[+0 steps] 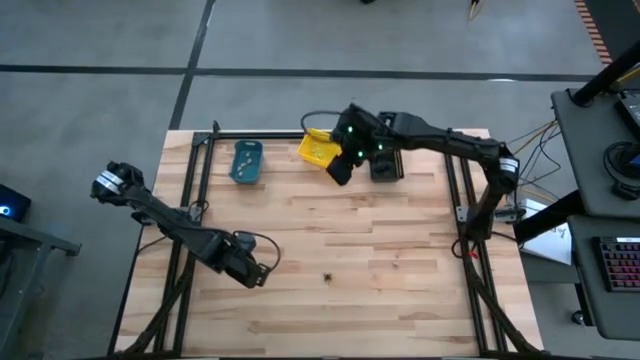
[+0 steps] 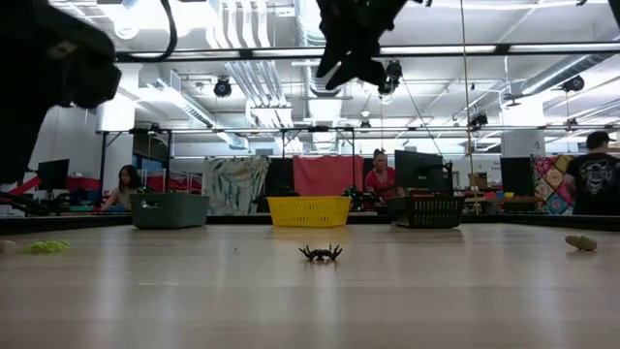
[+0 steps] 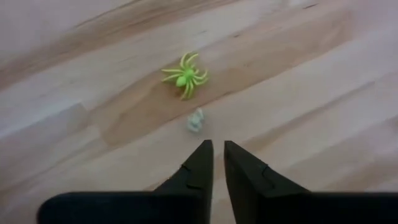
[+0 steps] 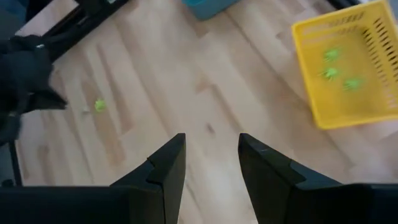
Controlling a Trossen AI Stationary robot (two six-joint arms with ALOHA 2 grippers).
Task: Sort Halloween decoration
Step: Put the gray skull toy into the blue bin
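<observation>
Left gripper (image 3: 214, 155), fingers nearly together and empty, hovers near a green spider (image 3: 185, 76) and pale trinket (image 3: 196, 120); right gripper (image 4: 211, 152), fingers apart, hangs beside the yellow bin (image 4: 311, 93).

In the high view the right arm (image 1: 440, 140) covers part of the black bin (image 1: 385, 166), and the contents of the teal bin (image 1: 246, 162) are too small to identify. The pale trinket (image 3: 196, 120) near the green spider (image 3: 185, 76) is blurred beyond telling its shape. In the low view the right gripper (image 2: 354, 48) is cut off by the top edge.
</observation>
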